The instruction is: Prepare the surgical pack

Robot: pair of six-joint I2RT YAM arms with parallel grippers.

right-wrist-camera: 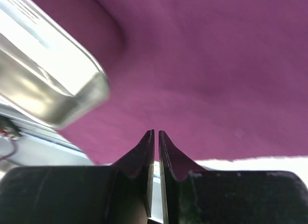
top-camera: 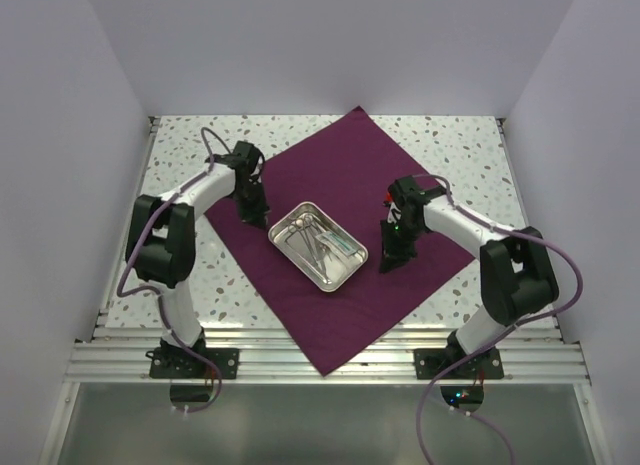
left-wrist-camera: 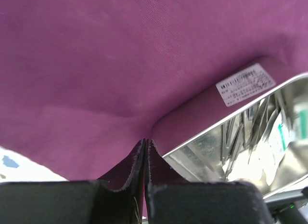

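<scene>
White walls box in a speckled table (top-camera: pixel 180 135). The surgical pack (top-camera: pixel 330 155), a maroon cloth, lies flat on it as a diamond: far corner near the back wall, near corner hanging over the metal rails (top-camera: pixel 120 360) between the arm bases. A steel tray (top-camera: pixel 346 272) of instruments (top-camera: pixel 312 243) sits at the cloth's middle. The left gripper (top-camera: pixel 253 215) is moving above the cloth just beside the tray's left corner. Its jaws are closed, with no fabric pinched between them. The right gripper (top-camera: pixel 392 260) is moving above the cloth near the tray's right corner with its jaws nearly together, a thin slit between them. No cloth is caught there. Judged step: bringing the closed grippers to the tray's two ends, to turn it straight on the cloth; no fold made yet. The next move calls for pushing the tray's ends with the closed grippers, so the tray turns level on the cloth. Room: bare cloth lies outward of each gripper and bare table past the side corners. The walls stand close on both sides, and the rails mark the near limit.
</scene>
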